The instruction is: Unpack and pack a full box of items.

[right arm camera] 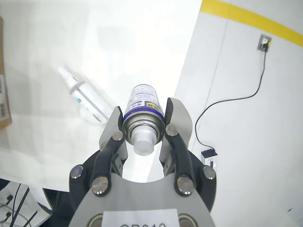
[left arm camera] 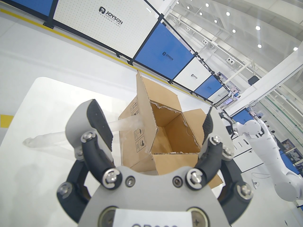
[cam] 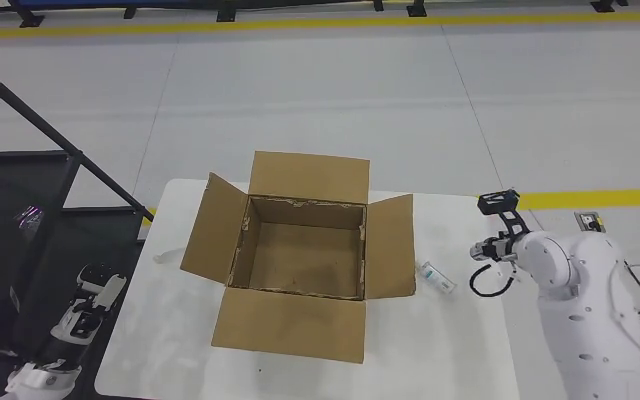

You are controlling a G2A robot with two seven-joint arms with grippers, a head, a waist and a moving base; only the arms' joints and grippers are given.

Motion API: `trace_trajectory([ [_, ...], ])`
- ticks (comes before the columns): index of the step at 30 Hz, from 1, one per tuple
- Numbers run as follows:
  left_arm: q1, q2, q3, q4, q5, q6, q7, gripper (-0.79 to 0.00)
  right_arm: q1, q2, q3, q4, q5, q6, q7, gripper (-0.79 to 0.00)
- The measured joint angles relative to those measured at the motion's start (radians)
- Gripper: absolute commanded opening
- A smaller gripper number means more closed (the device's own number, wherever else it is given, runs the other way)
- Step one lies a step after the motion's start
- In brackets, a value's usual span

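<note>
An open cardboard box (cam: 300,255) stands mid-table with its four flaps spread; its inside looks bare. My right gripper (right arm camera: 144,109) is shut on a spray can (right arm camera: 144,102) with a blue band, a silver top and a clear cap. It holds the can upright above the table's right edge. My left gripper (left arm camera: 151,112) is open with nothing between its fingers. It hangs off the table's left side and faces the box (left arm camera: 163,133). A small white tube in a clear pack (cam: 436,276) lies just right of the box, also seen beside the can (right arm camera: 82,90).
The white table (cam: 470,340) has free room to the right of the box and along its front. A clear strip of tape (left arm camera: 47,139) trails from the box's left flap onto the table. A black frame (cam: 40,200) stands left of the table.
</note>
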Motion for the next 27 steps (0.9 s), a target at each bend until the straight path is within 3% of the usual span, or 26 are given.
trace_trajectory([
  [5, 0.0, 0.0, 0.0, 0.0, 0.0, 0.0, 0.0, 0.0, 0.071, -0.012, -0.093, -0.231, -0.024, 0.092, -0.001, -0.785],
  [10, 0.0, 0.0, 0.0, 0.0, 0.0, 0.0, 0.0, 0.0, 0.188, -0.04, -0.282, -0.287, -0.028, 0.124, -0.042, -0.785],
  [16, 0.0, 0.0, 0.0, 0.0, 0.0, 0.0, 0.0, 0.0, 0.37, -0.104, -0.591, -0.159, 0.058, 0.094, -0.094, -0.785],
  [20, 0.0, 0.0, 0.0, 0.0, 0.0, 0.0, 0.0, 0.0, 0.476, -0.169, -0.798, -0.009, 0.142, 0.067, -0.132, -0.785],
  [27, 0.0, 0.0, 0.0, 0.0, 0.0, 0.0, 0.0, 0.0, 0.569, -0.289, -1.025, 0.3, 0.254, 0.081, -0.229, -0.785],
])
